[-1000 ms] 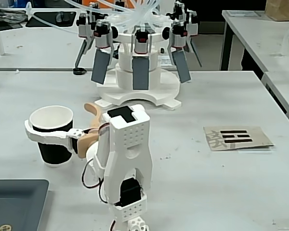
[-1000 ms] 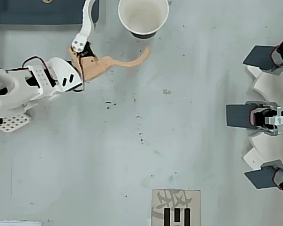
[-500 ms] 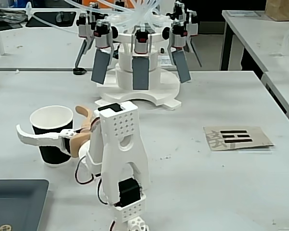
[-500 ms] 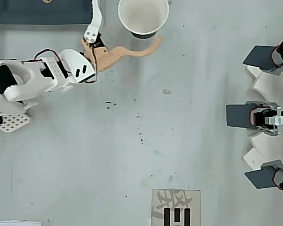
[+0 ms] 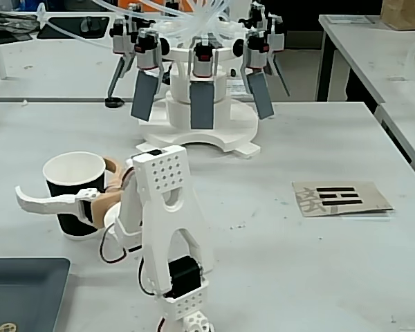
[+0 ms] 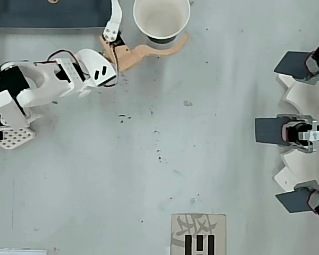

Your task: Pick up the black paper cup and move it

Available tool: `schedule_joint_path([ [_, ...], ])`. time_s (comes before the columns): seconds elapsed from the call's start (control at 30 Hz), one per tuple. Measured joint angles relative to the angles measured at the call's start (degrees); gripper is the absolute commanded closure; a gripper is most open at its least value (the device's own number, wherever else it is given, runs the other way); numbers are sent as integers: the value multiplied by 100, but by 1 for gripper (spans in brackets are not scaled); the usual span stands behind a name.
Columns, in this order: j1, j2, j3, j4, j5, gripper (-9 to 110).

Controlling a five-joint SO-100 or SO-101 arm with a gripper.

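Black paper cup (image 5: 72,190) between spread gripper (image 6: 149,24) fingers

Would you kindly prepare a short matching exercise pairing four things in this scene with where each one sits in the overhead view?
Things:
1. black paper cup
2. gripper
3. printed card
4. dark tray

Places in the overhead view:
A. bottom edge, right of centre
B. top left corner
C. top edge, near the middle
D. open, its fingers on either side of the cup

Pairs: 1-C, 2-D, 3-A, 4-B
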Motion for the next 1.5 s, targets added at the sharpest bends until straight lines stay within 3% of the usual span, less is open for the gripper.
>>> schedule_joint_path([
  [0.4,-167,-387,-431,9,0,58],
  [1.5,-211,-501,-439,70,0,88],
])
